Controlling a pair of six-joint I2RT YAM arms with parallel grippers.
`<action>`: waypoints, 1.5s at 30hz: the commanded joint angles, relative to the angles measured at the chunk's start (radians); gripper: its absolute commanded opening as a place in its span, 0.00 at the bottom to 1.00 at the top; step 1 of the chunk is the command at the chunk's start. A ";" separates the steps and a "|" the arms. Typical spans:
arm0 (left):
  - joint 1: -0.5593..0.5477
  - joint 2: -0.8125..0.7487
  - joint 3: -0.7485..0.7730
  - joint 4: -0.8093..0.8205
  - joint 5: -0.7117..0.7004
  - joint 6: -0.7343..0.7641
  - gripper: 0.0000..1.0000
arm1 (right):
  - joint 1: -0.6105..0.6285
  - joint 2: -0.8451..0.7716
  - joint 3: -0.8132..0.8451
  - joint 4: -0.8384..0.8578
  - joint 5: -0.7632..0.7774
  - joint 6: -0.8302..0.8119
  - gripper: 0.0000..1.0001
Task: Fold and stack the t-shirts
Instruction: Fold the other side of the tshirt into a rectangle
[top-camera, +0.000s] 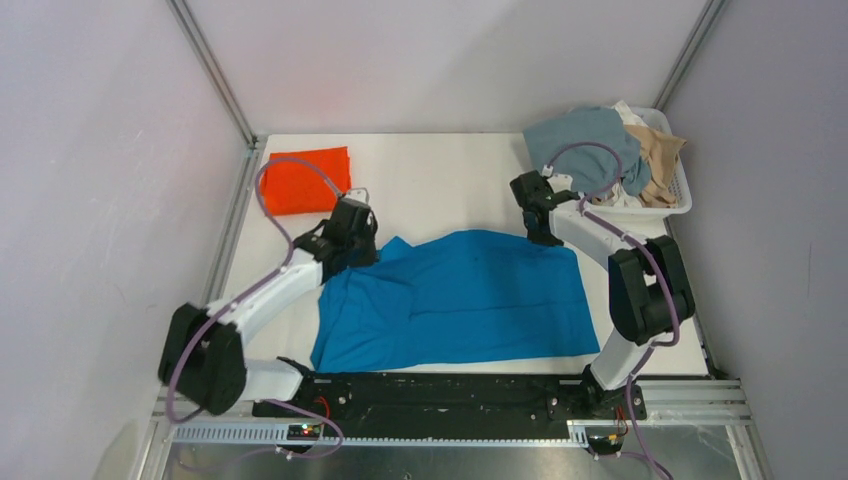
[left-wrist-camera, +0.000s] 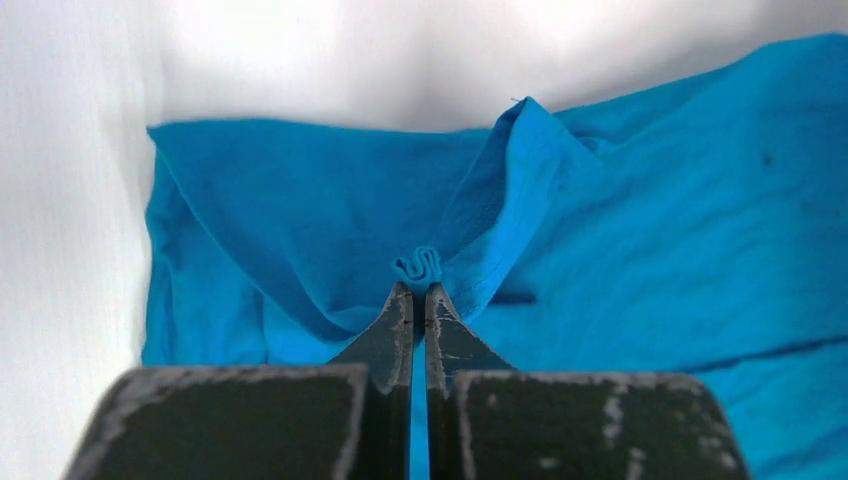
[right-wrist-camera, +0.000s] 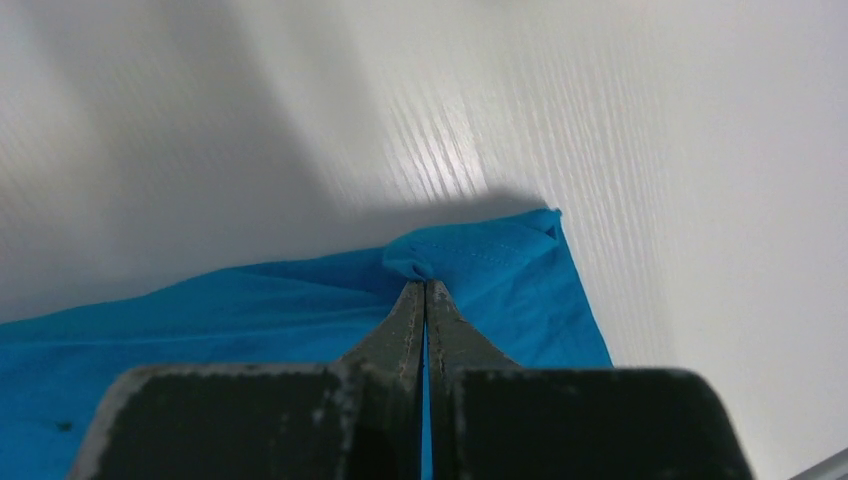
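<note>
A bright blue t-shirt (top-camera: 470, 300) lies spread across the middle of the white table. My left gripper (top-camera: 352, 243) is shut on a pinch of the blue t-shirt's far left edge (left-wrist-camera: 420, 268). My right gripper (top-camera: 541, 228) is shut on the blue t-shirt near its far right corner (right-wrist-camera: 470, 255). An orange-red t-shirt (top-camera: 305, 181) lies folded at the far left of the table. A grey-blue t-shirt (top-camera: 585, 143) and a tan t-shirt (top-camera: 662, 158) hang out of the basket.
A white slotted plastic basket (top-camera: 668, 208) stands at the far right corner. Metal frame posts and grey walls close in the table (top-camera: 440, 180) on three sides. The arm bases sit on a black rail (top-camera: 450, 395) at the near edge.
</note>
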 joint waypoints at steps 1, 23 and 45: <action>-0.054 -0.188 -0.134 0.025 -0.076 -0.073 0.00 | 0.013 -0.108 -0.062 -0.004 0.046 0.044 0.00; -0.173 -0.719 -0.342 -0.162 -0.076 -0.233 0.00 | 0.023 -0.313 -0.224 -0.013 0.009 0.023 0.00; -0.329 -0.819 -0.523 -0.332 0.125 -0.484 0.64 | 0.060 -0.455 -0.404 -0.320 0.126 0.327 0.52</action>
